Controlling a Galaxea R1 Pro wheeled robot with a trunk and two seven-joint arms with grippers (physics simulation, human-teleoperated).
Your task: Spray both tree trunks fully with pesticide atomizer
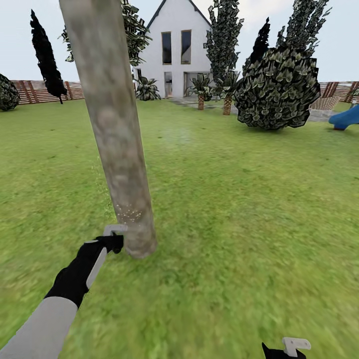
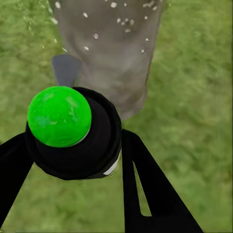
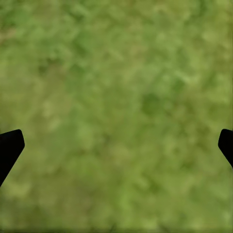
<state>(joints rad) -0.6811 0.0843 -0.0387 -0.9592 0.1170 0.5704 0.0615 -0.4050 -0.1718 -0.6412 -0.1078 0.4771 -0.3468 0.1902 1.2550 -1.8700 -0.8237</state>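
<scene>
Left gripper [image 2: 73, 145]: two black fingers [image 2: 145, 184] clamped on one pesticide atomizer [image 2: 92, 145], dark body, one green ball top, nozzle just beside base of one tree trunk [image 1: 112, 124].
Pesticide [image 2: 119, 22]: white specks scattered low on trunk bark.
Right gripper [image 3: 116, 145]: two fingertips spread wide apart, empty, over lawn [image 1: 239, 199].
Beyond: one round bush [image 1: 277, 87], one white house [image 1: 177, 47], slat fence [image 1: 35, 90].

A home garden: green lawn [image 1: 239, 209] fills the frame, a white gabled house [image 1: 175, 47] stands top centre, slatted wooden fence [image 1: 42, 91] at upper left, blue slide [image 1: 346, 118] at right edge.
</scene>
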